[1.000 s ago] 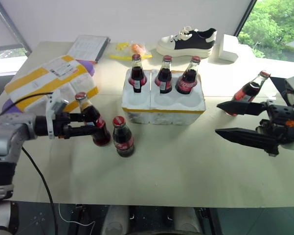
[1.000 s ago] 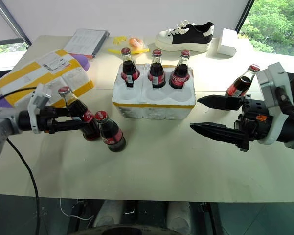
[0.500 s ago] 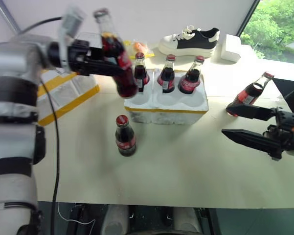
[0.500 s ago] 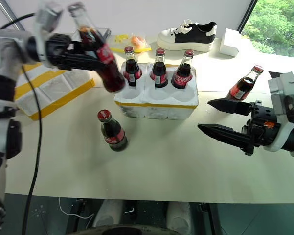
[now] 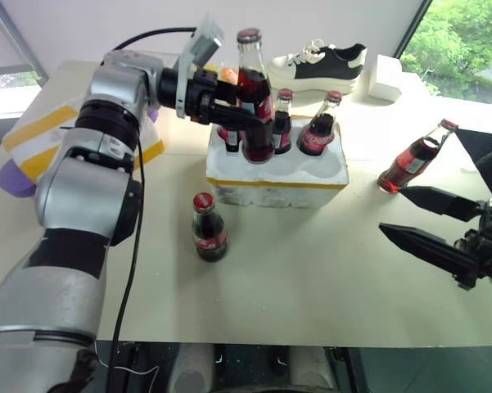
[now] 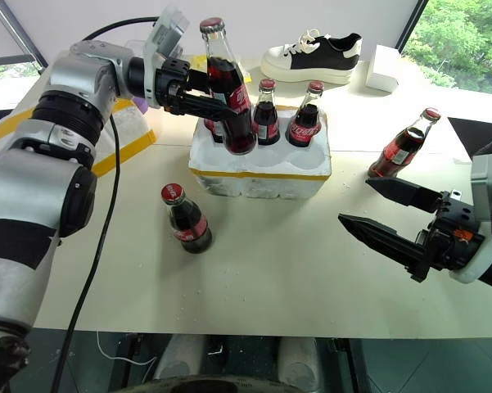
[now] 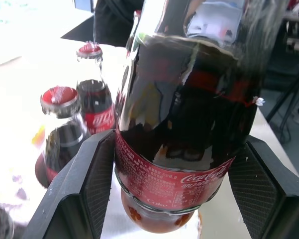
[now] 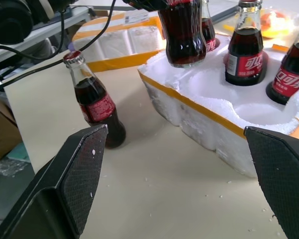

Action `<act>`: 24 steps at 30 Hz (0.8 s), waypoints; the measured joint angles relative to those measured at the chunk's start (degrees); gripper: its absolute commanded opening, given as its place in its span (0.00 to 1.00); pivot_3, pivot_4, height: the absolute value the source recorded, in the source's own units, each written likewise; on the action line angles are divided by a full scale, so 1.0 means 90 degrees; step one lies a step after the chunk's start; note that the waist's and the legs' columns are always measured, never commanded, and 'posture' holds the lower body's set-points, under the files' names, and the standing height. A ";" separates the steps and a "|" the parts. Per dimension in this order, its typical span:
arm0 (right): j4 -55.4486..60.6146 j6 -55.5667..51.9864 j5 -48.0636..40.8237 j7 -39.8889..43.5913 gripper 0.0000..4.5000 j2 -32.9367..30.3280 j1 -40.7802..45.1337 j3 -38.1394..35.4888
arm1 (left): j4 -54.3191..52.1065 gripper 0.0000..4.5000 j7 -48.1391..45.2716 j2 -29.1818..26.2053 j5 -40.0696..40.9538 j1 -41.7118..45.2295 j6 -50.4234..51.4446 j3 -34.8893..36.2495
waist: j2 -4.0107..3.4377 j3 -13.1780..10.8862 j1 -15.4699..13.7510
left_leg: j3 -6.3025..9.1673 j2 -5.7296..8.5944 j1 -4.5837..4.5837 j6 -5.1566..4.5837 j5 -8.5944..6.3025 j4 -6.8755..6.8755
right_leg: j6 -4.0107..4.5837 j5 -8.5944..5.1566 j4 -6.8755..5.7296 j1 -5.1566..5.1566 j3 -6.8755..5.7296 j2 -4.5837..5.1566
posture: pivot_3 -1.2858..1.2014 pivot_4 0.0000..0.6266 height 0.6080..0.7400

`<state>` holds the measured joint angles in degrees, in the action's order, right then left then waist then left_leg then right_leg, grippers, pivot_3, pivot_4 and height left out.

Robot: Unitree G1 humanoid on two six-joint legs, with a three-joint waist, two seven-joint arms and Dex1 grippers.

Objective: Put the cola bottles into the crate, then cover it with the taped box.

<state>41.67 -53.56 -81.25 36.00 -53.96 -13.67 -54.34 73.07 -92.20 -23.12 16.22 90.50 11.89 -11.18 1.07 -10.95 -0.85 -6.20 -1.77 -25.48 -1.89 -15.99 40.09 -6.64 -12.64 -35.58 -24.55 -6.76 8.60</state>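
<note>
Cola bottle clamped in left gripper above crate; right gripper wide open, empty

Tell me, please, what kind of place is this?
Probably an indoor test or demonstration room, not a real packing line: a plain table beside a window with trees, holding a lone sneaker and a foam crate.

Six red-capped glass bottles of dark cola are visible. There is one low white foam crate, one yellow-taped white foam box and one black-and-white shoe.
</note>
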 measured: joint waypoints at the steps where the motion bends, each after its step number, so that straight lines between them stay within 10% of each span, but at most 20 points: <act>1: 0.0012 0.0060 -0.0028 -0.0069 1.00 0.0000 -0.0036 -0.0019 | 0.0064 0.62 0.0007 0.0079 -0.0091 0.0000 -0.0032 0.0112 | 0.0000 0.0000 -0.0001 | 0.0000 0.0000 0.0000 0.0000 0.0000 0.0001 | 0.0000 0.0000 0.0000 0.0000 0.0000 0.0000 | 0.52 0.24 1.00; 24: -0.0027 0.0479 -0.0150 -0.0535 1.00 -0.0071 -0.0091 0.0124 | 0.0247 0.62 0.0693 0.0907 -0.1332 -0.0357 -0.0815 0.0647 | 0.0000 0.0000 -0.0001 | -0.0001 0.0003 0.0001 0.0000 0.0000 0.0001 | -0.0002 0.0001 -0.0003 0.0001 0.0000 -0.0001 | 0.52 0.24 1.00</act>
<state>41.42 -49.25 -82.60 31.18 -54.59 -14.50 -53.22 75.29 -85.96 -14.96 4.24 87.29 4.56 -5.36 1.07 -10.95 -0.85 -6.21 -1.75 -25.47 -1.89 -15.99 40.10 -6.66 -12.63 -35.61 -24.54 -6.76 8.58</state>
